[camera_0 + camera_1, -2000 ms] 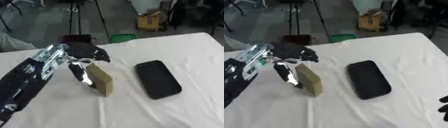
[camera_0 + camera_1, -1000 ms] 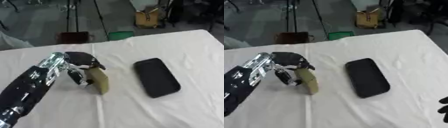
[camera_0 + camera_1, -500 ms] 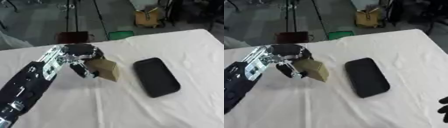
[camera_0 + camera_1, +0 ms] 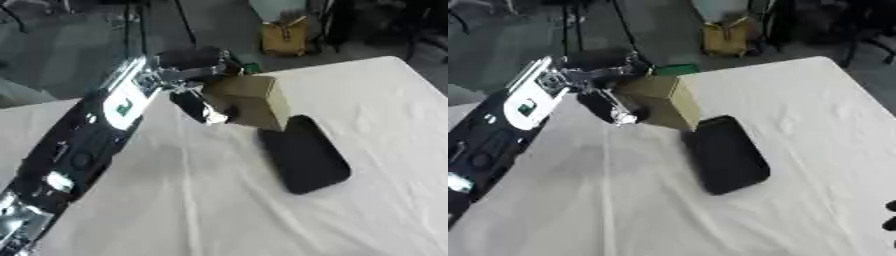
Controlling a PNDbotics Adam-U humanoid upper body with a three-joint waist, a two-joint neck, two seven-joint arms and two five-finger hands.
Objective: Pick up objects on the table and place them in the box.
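Left hand [image 4: 194, 75] raised, fingers curled around tan block [image 4: 249, 101], lifted over black case [image 4: 302, 154] on white table [image 4: 376, 105]

Block [image 4: 248, 101] in left hand [image 4: 194, 80] — above case [image 4: 303, 155].

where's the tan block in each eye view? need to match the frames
Left eye view: tan block upper centre, held in the left hand, just above the top end of the black case.
Right eye view: same block upper centre but further left, again in the left hand.
Shared landmark: the black case on the white table, lying right of centre in both.
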